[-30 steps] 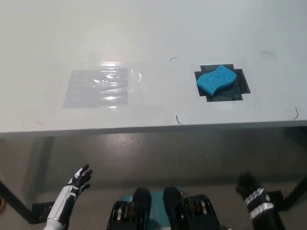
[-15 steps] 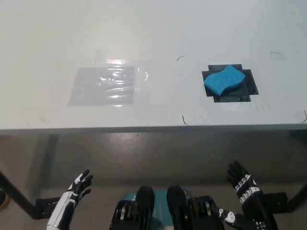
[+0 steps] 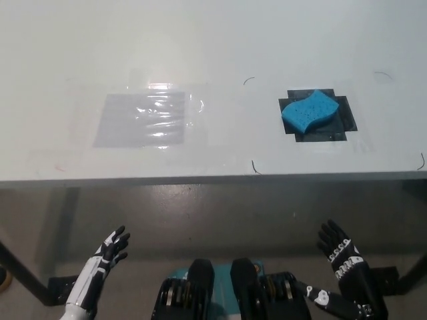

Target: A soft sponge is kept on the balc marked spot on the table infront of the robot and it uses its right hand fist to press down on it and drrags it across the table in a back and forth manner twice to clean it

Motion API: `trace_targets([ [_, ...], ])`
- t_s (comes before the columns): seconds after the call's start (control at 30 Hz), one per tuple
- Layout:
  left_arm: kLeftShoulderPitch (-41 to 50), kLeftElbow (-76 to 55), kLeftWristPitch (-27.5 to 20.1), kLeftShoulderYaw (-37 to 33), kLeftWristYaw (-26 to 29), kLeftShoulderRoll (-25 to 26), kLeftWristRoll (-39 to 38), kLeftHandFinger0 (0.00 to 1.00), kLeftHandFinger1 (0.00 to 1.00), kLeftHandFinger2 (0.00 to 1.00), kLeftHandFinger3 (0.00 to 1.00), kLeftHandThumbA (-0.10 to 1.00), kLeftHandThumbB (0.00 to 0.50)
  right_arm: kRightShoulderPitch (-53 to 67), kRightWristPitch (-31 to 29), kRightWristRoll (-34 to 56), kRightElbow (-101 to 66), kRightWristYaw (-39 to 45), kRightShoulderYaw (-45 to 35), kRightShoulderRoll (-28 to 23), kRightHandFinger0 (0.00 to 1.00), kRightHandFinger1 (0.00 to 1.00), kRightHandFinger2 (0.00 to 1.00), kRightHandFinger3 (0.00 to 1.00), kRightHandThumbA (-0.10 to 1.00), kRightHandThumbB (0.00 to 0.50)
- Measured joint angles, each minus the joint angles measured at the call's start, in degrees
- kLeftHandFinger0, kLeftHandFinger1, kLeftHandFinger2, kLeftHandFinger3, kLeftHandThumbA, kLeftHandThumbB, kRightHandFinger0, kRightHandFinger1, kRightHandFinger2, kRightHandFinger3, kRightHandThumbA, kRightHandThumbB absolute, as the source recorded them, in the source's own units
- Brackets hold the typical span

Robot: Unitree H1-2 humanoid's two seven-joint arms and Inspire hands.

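White left hand (image 3: 110,249) at 7 o'clock, below table edge, fingers spread, holding nothing. Clear shiny plastic sheet (image 3: 145,119) on white table (image 3: 200,40), 10 o'clock. Wavy blue soft sponge (image 3: 308,111) on black taped spot (image 3: 336,127), 2 o'clock. Black right hand (image 3: 339,249) at 5 o'clock, fingers apart, empty.

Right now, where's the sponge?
Head view: the blue sponge lies on the black square, right side of the table, near its front edge.

Bare table (image 3: 213,40) all round the sponge (image 3: 307,111); only flat clear film (image 3: 148,119) well to its left.
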Motion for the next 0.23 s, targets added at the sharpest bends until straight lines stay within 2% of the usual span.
trace_targets([
  [0.07,-0.3,0.0,0.0,0.0,0.0,0.0,0.0,1.0,1.0,1.0,1.0,1.0,0.48,0.0,0.0,-0.1,0.0,-0.1,-0.1,0.0,1.0,1.0,1.0,1.0,1.0,0.385],
  [0.13,-0.4,0.0,0.0,0.0,0.0,0.0,0.0,1.0,1.0,1.0,1.0,1.0,0.483,-0.1,0.0,-0.2,0.0,-0.1,-0.3,0.0,1.0,1.0,1.0,1.0,1.0,0.374],
  [0.23,-0.5,-0.3,0.0,0.0,0.0,0.0,0.0,1.0,1.0,1.0,1.0,1.0,0.487,-0.2,0.0,-0.2,0.1,-0.1,-0.5,0.0,1.0,1.0,1.0,1.0,1.0,0.388],
])
